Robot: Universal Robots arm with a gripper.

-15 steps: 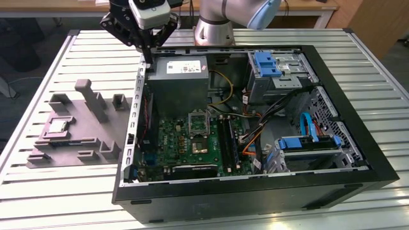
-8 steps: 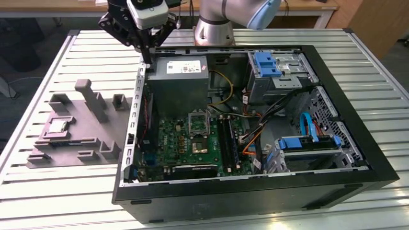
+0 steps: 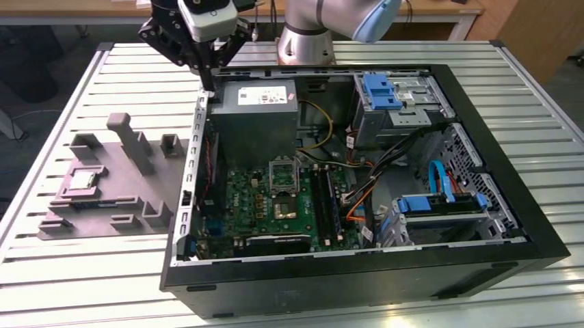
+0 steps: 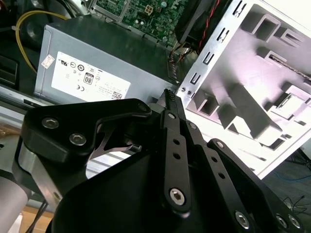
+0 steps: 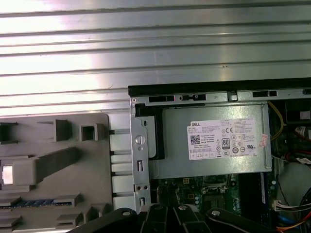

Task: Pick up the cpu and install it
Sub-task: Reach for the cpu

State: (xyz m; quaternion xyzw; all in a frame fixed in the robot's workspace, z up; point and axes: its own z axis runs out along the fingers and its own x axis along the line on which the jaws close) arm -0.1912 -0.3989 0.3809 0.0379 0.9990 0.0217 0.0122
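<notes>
The cpu (image 3: 84, 181) lies flat in a recess of the grey moulded tray (image 3: 119, 198), at the exterior view's left beside the open computer case (image 3: 365, 273). It also shows as a pale square (image 5: 7, 174) in the first wrist view. My gripper (image 3: 209, 76) hangs above the case's back left corner, over the grey power supply box (image 3: 256, 116), well away from the cpu. Its fingers (image 4: 171, 116) stand together with nothing between them. The dark silver-framed socket (image 3: 283, 174) sits on the green motherboard inside the case.
The case rests on a slatted metal table (image 3: 73, 273). Inside are blue drive brackets (image 3: 379, 92), cables and a drive cage (image 3: 438, 208). The tray (image 5: 92, 194) carries several raised blocks and a slanted bar (image 3: 137, 147). The arm's base (image 3: 310, 34) stands behind the case.
</notes>
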